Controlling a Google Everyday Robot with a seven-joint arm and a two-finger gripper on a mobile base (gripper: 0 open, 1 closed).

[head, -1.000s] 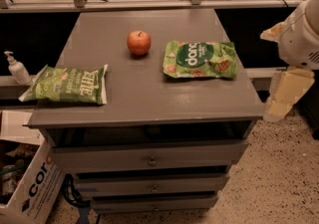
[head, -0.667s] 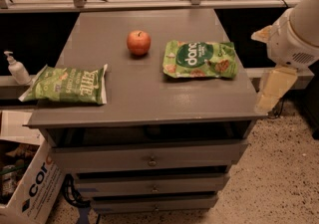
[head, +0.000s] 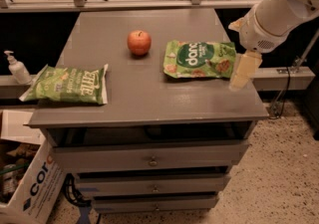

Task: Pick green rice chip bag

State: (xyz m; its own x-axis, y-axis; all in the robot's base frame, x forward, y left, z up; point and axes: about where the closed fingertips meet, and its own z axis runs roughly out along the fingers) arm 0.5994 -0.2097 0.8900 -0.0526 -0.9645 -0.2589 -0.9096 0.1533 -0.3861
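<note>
Okay, far left: a pump bottle [head: 16,67] stands on a ledge off the left side of the bench [head: 139,98], with a cardboard box [head: 30,188] on the floor below it. At the bench's left front corner a paler green bag [head: 67,84] with white lettering lies flat; not the target. Further right and toward the back sits a red apple [head: 139,42], upright and apart from both bags. Right of the apple, not touching it, the green rice chip bag [head: 199,59] lies flat on the bench near the right edge, its dark-green circle with white lettering facing up. The tool [head: 244,70] hangs at the bag's right end; whether it touches the bag cannot be told. The tool is fully open, though it shows as one pale block pointing down from the white arm [head: 279,9], which comes in from the upper right. It has hold of nothing visible, and the bag rests flat on the bench. Progress, as a judgement: the approach looks mostly done and the tool is at the correct bag. Left to do: line up over the bag, grip it, lift it off the bench.
</note>
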